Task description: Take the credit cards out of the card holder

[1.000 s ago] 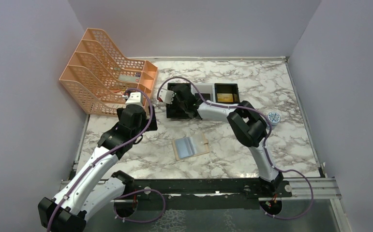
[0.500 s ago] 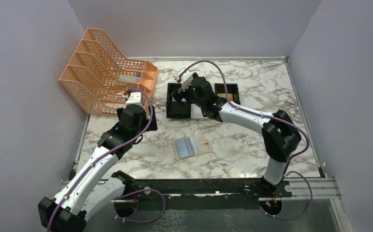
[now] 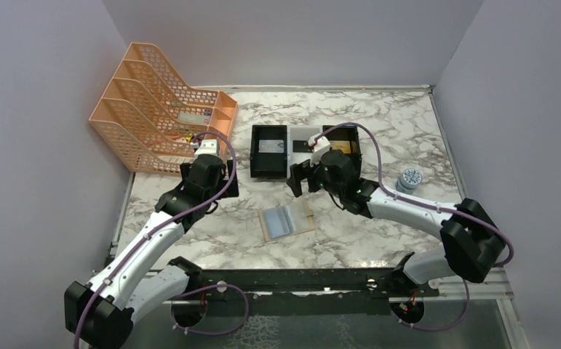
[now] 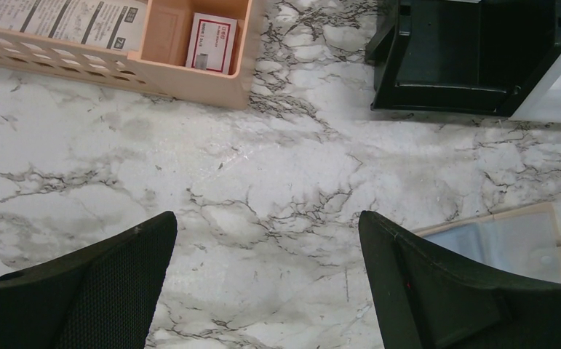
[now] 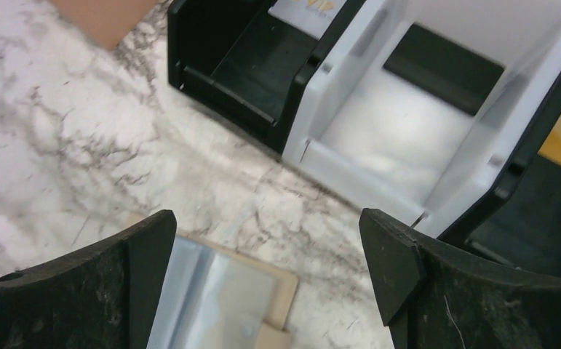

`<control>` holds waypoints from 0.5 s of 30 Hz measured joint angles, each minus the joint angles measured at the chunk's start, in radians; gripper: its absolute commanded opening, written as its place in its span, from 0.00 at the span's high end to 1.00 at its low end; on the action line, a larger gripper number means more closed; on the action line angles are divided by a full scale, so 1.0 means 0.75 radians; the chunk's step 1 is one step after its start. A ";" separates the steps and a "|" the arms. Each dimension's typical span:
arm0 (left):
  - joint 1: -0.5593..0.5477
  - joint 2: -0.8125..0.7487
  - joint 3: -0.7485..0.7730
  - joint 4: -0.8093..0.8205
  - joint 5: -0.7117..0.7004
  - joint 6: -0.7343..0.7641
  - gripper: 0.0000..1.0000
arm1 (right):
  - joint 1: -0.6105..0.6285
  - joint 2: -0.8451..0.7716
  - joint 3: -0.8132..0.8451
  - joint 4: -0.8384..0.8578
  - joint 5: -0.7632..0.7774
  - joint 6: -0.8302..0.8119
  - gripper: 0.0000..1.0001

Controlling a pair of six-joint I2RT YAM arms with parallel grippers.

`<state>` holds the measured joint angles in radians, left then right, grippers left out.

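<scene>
The card holder point(image 3: 286, 221) lies open and flat on the marble, its grey-blue inner faces up; it also shows as the card holder point(image 5: 219, 291) and the card holder point(image 4: 506, 240). No card shows in it. A light card point(image 3: 270, 145) lies in the left black tray point(image 3: 255, 163), a dark card point(image 3: 300, 145) in the white tray point(image 3: 311, 132), a yellow card point(image 3: 339, 147) in the right black tray point(image 3: 356, 142). My right gripper point(image 3: 303, 177) point(image 5: 266, 233) hangs open and empty between the trays and the holder. My left gripper point(image 3: 215, 182) point(image 4: 266, 229) is open over bare marble, left of the holder.
A peach file rack point(image 3: 153, 109) stands at the back left, its front bin holding a small box point(image 4: 212, 43). A small blue-and-white round thing point(image 3: 410, 177) sits at the right. Grey walls close in three sides.
My right arm has pulled back from the left black tray toward the near side, opening its jaws; a light card now lies in that tray. The left arm shifted slightly.
</scene>
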<state>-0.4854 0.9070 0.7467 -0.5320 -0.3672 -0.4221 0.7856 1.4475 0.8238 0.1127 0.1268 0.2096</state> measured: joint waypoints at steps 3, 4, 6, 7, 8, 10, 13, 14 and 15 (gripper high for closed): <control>0.000 0.013 0.000 -0.001 -0.001 -0.035 0.01 | 0.000 -0.079 -0.098 0.022 -0.067 0.080 0.09; 0.000 0.022 0.000 -0.001 -0.001 -0.052 0.01 | 0.000 -0.097 -0.123 0.027 -0.095 0.108 0.11; 0.000 0.041 0.000 -0.001 0.002 -0.084 0.01 | -0.001 -0.123 -0.164 0.027 -0.159 0.162 0.15; 0.000 0.051 0.000 0.001 0.005 -0.101 0.01 | -0.001 -0.129 -0.178 0.029 -0.193 0.187 0.17; 0.000 0.064 0.000 0.004 0.016 -0.122 0.01 | -0.001 -0.131 -0.189 0.032 -0.232 0.210 0.19; 0.000 0.082 -0.003 0.019 0.044 -0.157 0.01 | -0.001 -0.130 -0.205 0.031 -0.309 0.255 0.23; 0.000 0.097 -0.038 0.072 0.111 -0.223 0.01 | -0.001 -0.110 -0.213 0.033 -0.402 0.300 0.28; 0.000 0.098 -0.051 0.085 0.130 -0.236 0.01 | -0.001 -0.096 -0.213 0.033 -0.421 0.312 0.30; 0.000 0.098 -0.073 0.107 0.155 -0.256 0.01 | -0.001 -0.080 -0.213 0.030 -0.437 0.322 0.32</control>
<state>-0.4854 0.9802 0.6922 -0.4515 -0.2508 -0.6144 0.7853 1.3872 0.6643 0.1349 -0.2008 0.4511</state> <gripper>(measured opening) 0.991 0.726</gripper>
